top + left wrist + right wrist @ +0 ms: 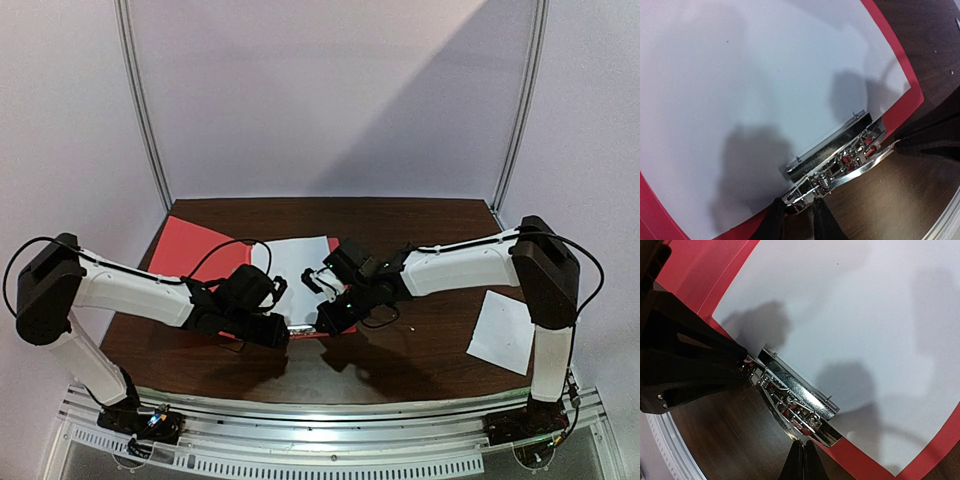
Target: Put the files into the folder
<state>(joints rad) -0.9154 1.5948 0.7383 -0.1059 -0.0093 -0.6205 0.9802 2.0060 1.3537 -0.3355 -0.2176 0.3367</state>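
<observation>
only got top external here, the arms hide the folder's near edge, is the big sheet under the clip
observer: the clip has its bar lying over the large sheet's near edge; pressed down or not, I cannot tell.
operator: what's the left tool doing
observer: the left tool is closing its fingers around the clip's lever end.
operator: and the right
observer: the right tool is shut and empty, its tip at the clip's near side; contact unclear.
</observation>
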